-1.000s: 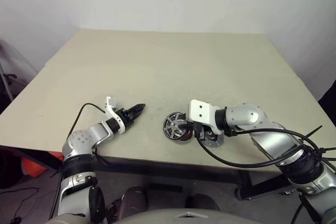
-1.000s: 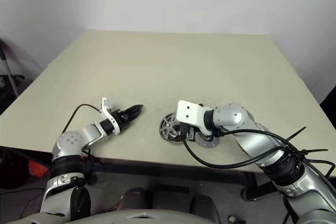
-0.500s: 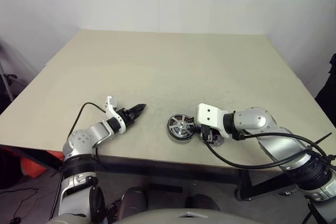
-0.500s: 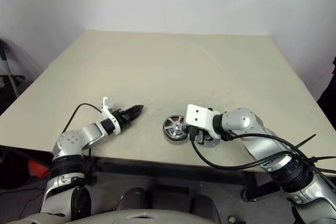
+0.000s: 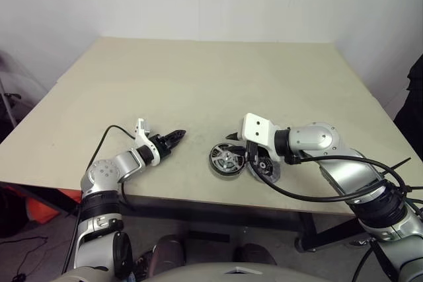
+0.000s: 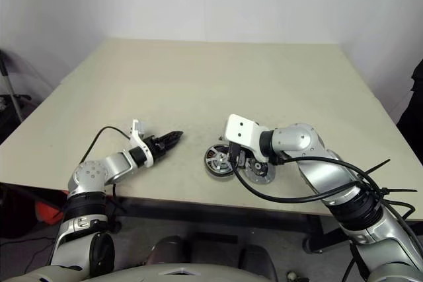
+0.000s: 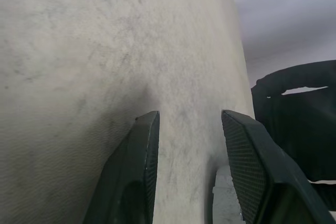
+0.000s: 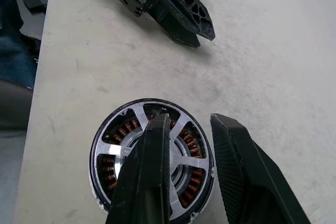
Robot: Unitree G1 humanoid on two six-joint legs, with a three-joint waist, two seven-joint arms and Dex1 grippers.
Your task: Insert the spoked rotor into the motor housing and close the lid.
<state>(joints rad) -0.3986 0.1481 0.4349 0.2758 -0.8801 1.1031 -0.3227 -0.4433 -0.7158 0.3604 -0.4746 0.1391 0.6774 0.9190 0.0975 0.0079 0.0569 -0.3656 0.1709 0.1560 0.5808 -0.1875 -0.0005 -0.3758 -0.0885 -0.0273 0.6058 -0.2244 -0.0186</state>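
A wide beige bench (image 5: 218, 77) lies bare toward its far edge. Near the front edge, the motor housing (image 5: 225, 160) sits with the lid (image 5: 264, 168) just beside it. The right gripper (image 8: 191, 129) hangs directly over the housing. The left gripper (image 5: 176, 138) rests apart, bare bench between.

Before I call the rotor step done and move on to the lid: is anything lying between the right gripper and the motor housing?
Nothing visible does. The right gripper hangs just above the motor housing, fingers apart and empty, with the lid just beside the housing. The spoked rotor already sits inside the housing.
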